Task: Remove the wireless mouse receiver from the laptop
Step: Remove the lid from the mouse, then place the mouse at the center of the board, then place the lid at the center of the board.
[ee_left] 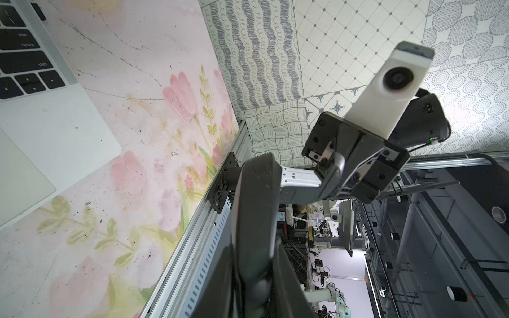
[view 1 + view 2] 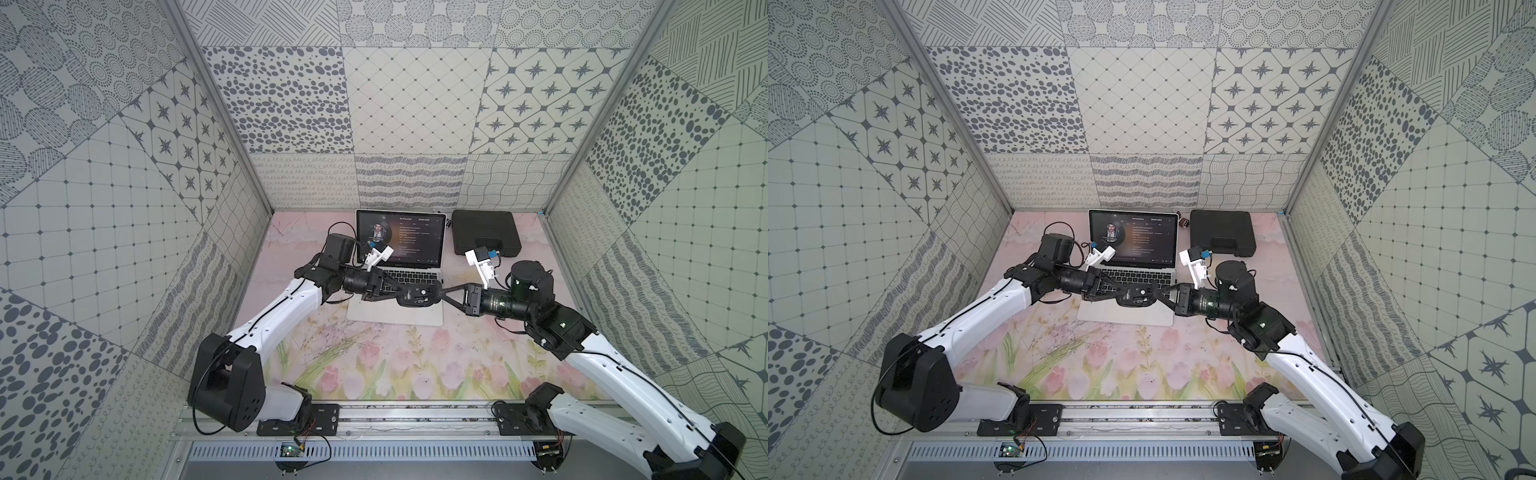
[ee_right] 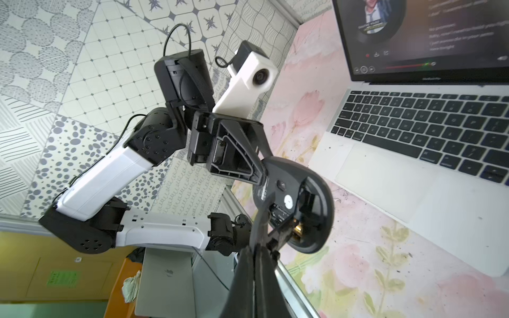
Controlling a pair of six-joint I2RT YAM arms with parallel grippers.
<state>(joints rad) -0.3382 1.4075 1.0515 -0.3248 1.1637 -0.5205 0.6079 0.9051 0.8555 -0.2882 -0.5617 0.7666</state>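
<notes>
Over laptop (image 2: 374, 313), left end effector (image 2: 402, 294) grips mouse (image 3: 289, 176); right end effector (image 3: 268, 236) closed; receiver (image 1: 40, 11) apart.

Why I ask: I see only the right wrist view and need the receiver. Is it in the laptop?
Observer: Yes; the left wrist view shows the receiver sticking out of the laptop's right edge.
Operator: Anything near that edge?
Observer: A black toolbox lies on the table right of the laptop, further back, apart from it.
Operator: Where's the mouse from above?
Observer: In both top views the mouse, in the left gripper, overlaps the laptop's right half.
</notes>
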